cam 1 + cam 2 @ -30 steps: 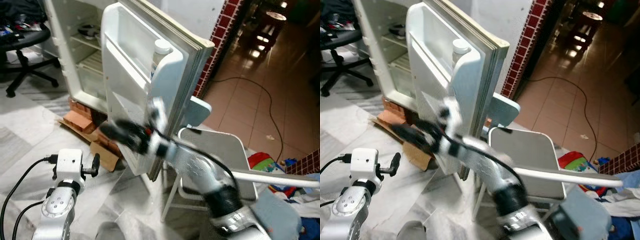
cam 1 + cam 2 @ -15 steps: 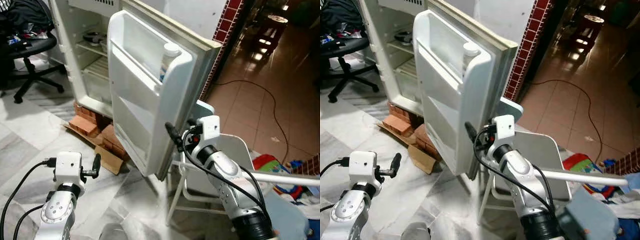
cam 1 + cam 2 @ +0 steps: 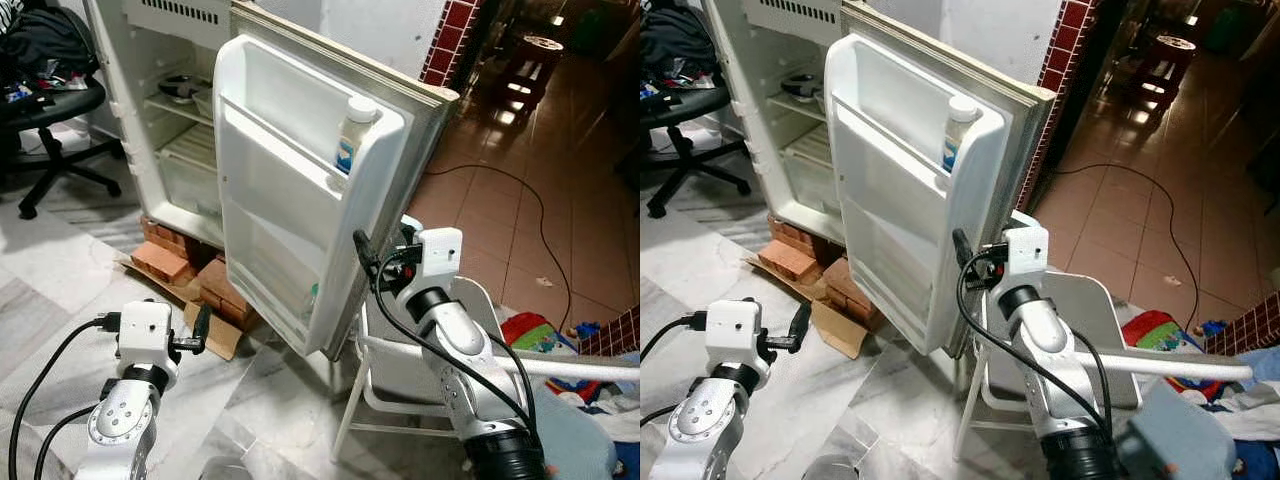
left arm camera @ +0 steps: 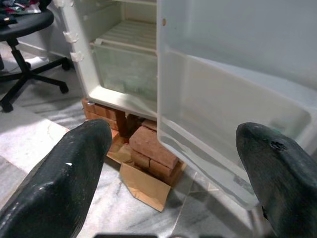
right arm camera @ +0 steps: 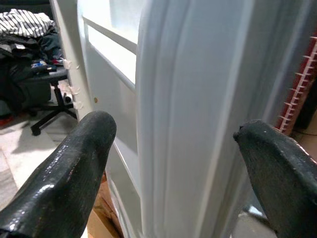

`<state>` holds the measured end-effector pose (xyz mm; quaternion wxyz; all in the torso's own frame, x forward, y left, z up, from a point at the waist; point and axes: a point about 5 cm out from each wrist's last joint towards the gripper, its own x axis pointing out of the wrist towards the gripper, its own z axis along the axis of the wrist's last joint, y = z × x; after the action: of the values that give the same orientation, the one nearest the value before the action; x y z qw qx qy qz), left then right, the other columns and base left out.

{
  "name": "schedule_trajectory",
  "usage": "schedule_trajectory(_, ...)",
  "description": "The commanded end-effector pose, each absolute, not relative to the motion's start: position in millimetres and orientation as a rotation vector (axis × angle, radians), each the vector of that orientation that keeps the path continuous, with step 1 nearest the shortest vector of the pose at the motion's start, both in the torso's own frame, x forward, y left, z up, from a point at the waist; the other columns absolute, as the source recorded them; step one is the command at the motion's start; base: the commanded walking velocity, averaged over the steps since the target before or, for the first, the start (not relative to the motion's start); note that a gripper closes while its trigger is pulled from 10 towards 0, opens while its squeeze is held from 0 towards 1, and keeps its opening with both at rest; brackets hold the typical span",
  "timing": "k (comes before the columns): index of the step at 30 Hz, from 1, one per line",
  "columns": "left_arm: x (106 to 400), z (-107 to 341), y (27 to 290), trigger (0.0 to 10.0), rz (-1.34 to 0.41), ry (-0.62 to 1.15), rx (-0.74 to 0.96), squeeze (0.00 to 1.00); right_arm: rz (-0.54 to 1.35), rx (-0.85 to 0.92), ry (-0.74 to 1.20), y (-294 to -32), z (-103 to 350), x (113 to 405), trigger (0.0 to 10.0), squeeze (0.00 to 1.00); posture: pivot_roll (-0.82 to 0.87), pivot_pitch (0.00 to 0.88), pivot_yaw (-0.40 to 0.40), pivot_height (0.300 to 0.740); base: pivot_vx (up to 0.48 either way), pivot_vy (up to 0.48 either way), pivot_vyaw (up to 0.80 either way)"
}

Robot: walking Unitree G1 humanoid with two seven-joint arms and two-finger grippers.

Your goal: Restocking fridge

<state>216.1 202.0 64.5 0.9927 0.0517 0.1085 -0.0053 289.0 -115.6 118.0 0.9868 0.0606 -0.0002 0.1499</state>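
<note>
the fridge door (image 3: 300, 230) stands open, with a bottle (image 3: 354, 135) upright on its upper shelf. the right gripper (image 5: 163, 163) has its fingers spread wide on both sides of the door edge, holding nothing. the left gripper (image 4: 168, 163) is also wide open and empty, low before the fridge (image 3: 160, 110).

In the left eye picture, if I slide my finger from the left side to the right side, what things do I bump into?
Black office chair → left pincer → open fridge door → white bottle in the door shelf → right arm's camera block → black cable on the brown tiles.
</note>
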Motion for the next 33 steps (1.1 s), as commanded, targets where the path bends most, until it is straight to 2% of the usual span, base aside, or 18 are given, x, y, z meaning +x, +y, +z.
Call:
schedule_trajectory(1,215.9,64.4,200.1,10.0,-0.017,0.214,0.102,0.00,0.275,0.108,-0.011,-120.9,120.0,291.4,10.0,0.00,0.20,0.000,-0.098,0.740,0.375,0.000,0.00)
schedule_trajectory(4,216.1,64.4,201.3,10.0,-0.015,0.215,0.103,0.00,0.270,0.110,-0.013,-120.7,119.9,290.8,10.0,0.00,0.20,0.000,-0.095,0.740,0.365,0.000,0.00)
schedule_trajectory(14,216.8,63.8,201.7,10.0,-0.019,0.224,0.095,0.00,0.212,0.093,-0.004,-128.4,116.1,291.6,10.0,0.00,0.20,0.000,-0.090,0.740,0.000,0.000,0.00)
schedule_trajectory(21,216.0,63.8,202.6,10.0,-0.020,0.227,0.106,0.00,0.103,0.060,0.017,-142.7,112.0,297.7,10.0,0.00,0.20,0.000,-0.087,0.740,0.000,0.000,0.00)
schedule_trajectory(27,216.9,61.1,202.3,10.0,-0.017,0.253,0.112,0.00,0.054,0.047,0.012,-145.4,119.7,321.5,10.0,0.00,0.21,0.000,-0.083,0.740,0.000,0.000,0.00)
schedule_trajectory(30,208.3,48.0,200.4,10.0,-0.032,0.356,0.104,0.00,0.002,0.037,-0.008,-137.9,141.1,358.9,10.0,0.00,0.24,0.000,-0.095,0.740,0.000,0.000,0.00)
schedule_trajectory(33,203.9,47.7,199.4,10.0,-0.041,0.359,0.120,0.00,-0.029,0.059,-0.016,-133.9,153.0,373.4,10.0,0.00,0.26,0.000,-0.105,0.740,0.000,0.000,0.00)
